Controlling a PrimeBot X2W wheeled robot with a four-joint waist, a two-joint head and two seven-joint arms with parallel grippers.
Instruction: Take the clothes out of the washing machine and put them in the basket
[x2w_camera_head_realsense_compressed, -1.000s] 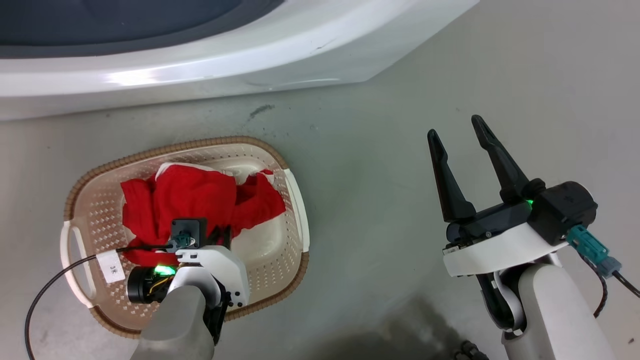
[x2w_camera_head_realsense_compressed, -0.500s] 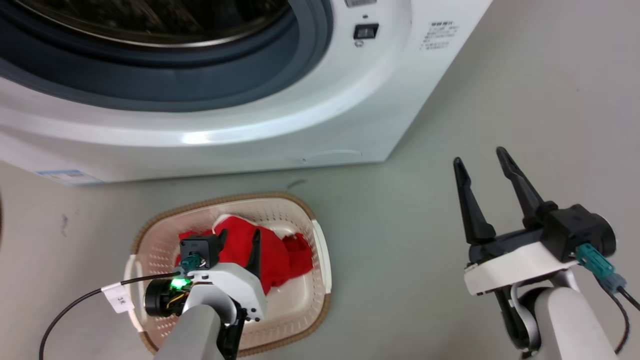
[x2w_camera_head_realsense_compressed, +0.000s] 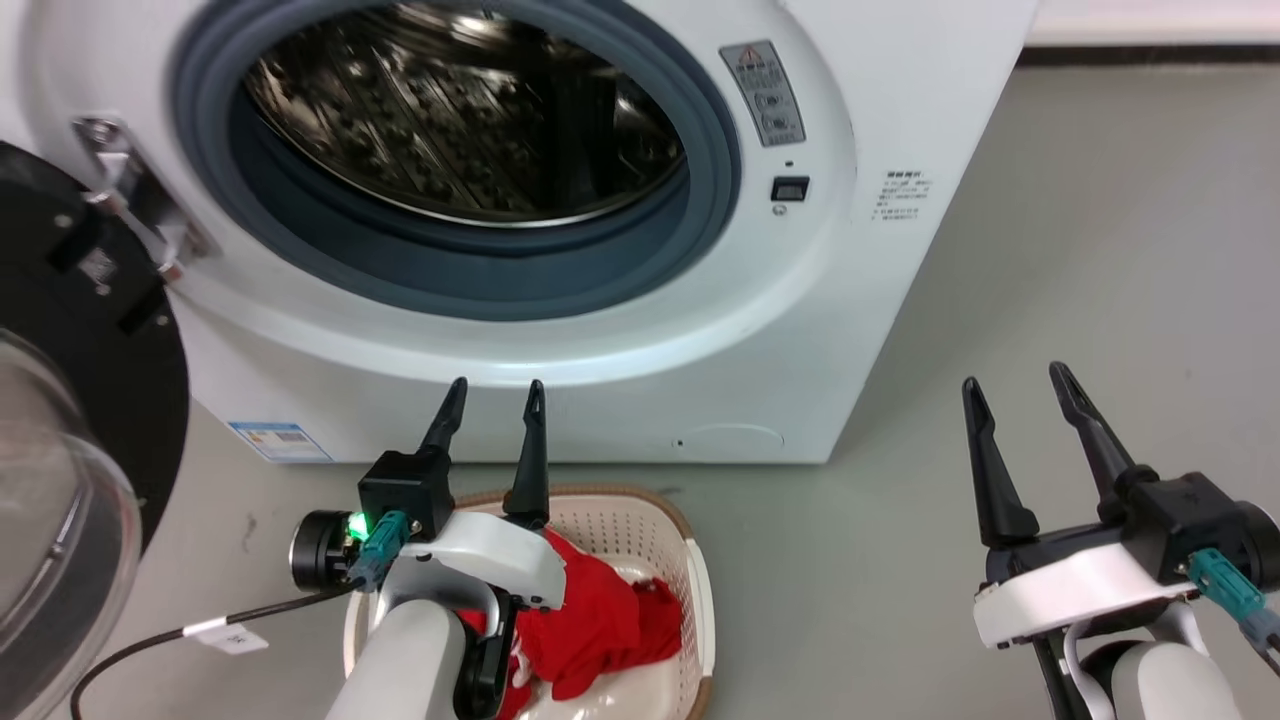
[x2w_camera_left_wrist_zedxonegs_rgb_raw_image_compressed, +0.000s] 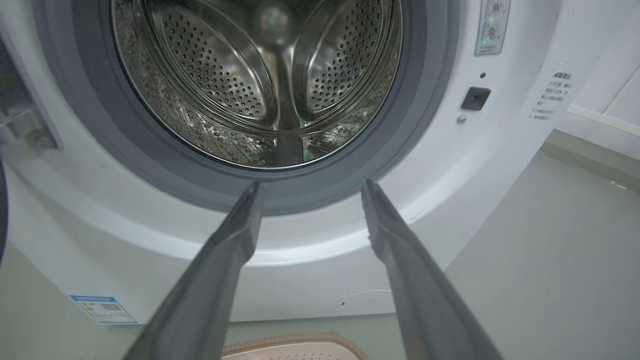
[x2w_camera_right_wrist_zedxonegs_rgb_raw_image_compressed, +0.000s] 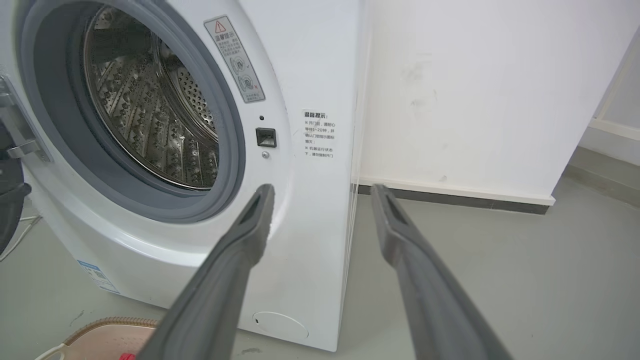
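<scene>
Ahead of the matt dark fingers (x2w_camera_head_realsense_compressed: 531, 450) of the left gripper (x2w_camera_head_realsense_compressed: 498, 383), the washing machine (x2w_camera_head_realsense_compressed: 720, 330) has glossy white casing, a dull rubber ring (x2w_camera_head_realsense_compressed: 480, 285) and a shiny perforated steel drum (x2w_camera_head_realsense_compressed: 450, 120). Beneath them: soft cloth clothes (x2w_camera_head_realsense_compressed: 600, 625), perforated plastic basket (x2w_camera_head_realsense_compressed: 625, 522).

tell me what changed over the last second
The left claw rose from the bright red clothes in the cream perforated basket and now points, open and empty, at the white washing machine. The head camera tilted up. Clothes stayed in the basket; the right claw stayed open.

Grey floor (x2w_camera_head_realsense_compressed: 1080, 230), washing machine (x2w_camera_head_realsense_compressed: 800, 340), basket (x2w_camera_head_realsense_compressed: 640, 528)

bright, even light; glare on washing machine (x2w_camera_head_realsense_compressed: 520, 345); sharp.
</scene>
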